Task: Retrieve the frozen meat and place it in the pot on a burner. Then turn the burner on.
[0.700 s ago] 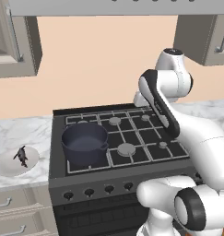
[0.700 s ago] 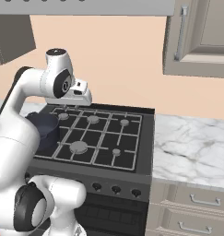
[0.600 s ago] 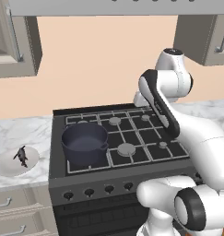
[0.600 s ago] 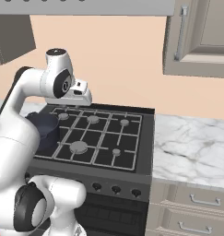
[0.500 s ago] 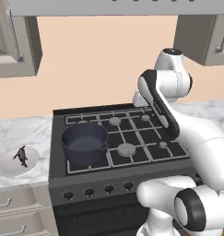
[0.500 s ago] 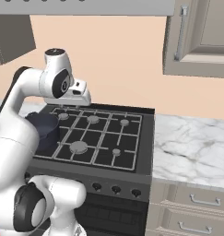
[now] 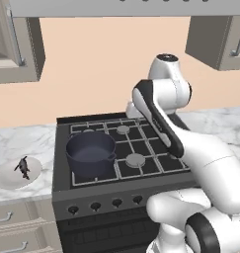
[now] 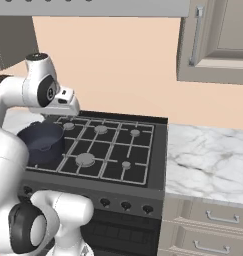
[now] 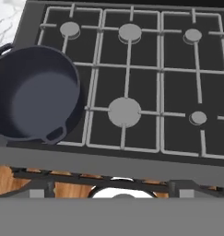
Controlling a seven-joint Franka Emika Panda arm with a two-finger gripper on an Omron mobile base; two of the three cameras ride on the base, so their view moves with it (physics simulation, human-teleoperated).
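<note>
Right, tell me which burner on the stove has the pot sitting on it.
The front-left burner, nearest the plate with the frozen meat. The pot covers it; the other burners are bare.

Home kitchen: gas stove, marble counter, wall cabinets.

The pot sits on the stove at its 9 o'clock edge, partly hidden by the white arm; marble counter lies at 3 o'clock.
</note>
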